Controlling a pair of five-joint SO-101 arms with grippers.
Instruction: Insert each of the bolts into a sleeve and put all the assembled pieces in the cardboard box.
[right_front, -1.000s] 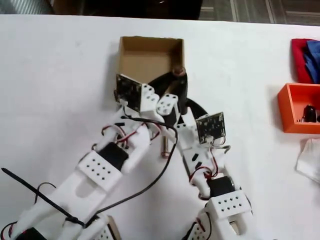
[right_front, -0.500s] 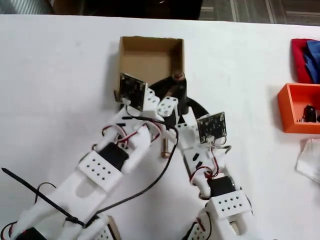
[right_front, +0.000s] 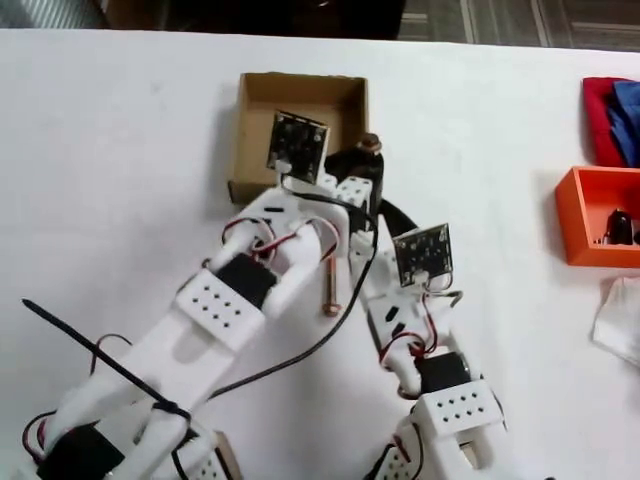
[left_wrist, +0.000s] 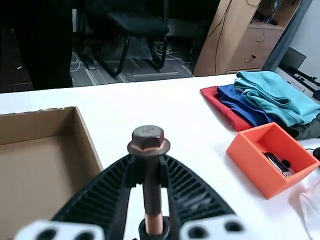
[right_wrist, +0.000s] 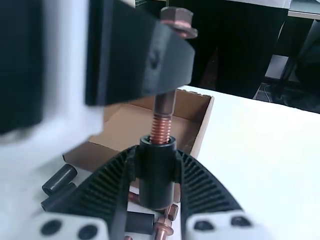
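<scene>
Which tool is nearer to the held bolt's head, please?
Left. The left tool grips the bolt just under its head; right tool holds the sleeve at the threaded end.

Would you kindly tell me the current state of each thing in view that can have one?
left gripper: shut on the bolt
right gripper: shut on the sleeve
bolt: upright, head up, threaded end partly in the sleeve
sleeve: upright, bolt end in its bore
cardboard box: open, nothing seen inside
loose bolt: lying on the table
loose sleeves: lying on their sides
orange bin: open, dark items inside
</scene>
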